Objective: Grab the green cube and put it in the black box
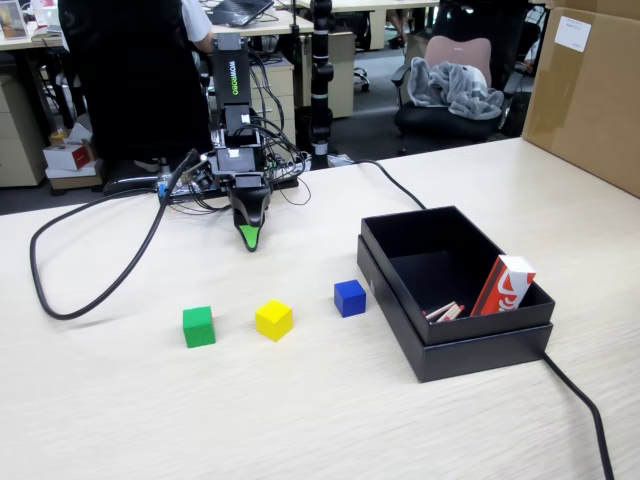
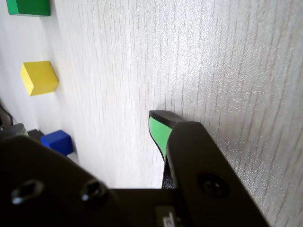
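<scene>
The green cube (image 1: 198, 326) rests on the pale wooden table at the left end of a row of three cubes; the wrist view catches it at the top left edge (image 2: 28, 7). The black box (image 1: 455, 338) stands to the right of the row, mostly out of the wrist view. My gripper (image 1: 247, 238) points down at the table behind the cubes, well away from the green one. In the wrist view the gripper (image 2: 90, 128) is open: its green-padded fingertips (image 2: 157, 128) stand apart, with bare table between them and nothing held.
A yellow cube (image 1: 273, 320) and a blue cube (image 1: 349, 298) lie between the green cube and the box. A red-and-white packet (image 1: 503, 285) and small sticks (image 1: 443, 312) sit inside the box. Black cables (image 1: 100, 270) loop at left. A brown carton (image 1: 590, 90) stands far right.
</scene>
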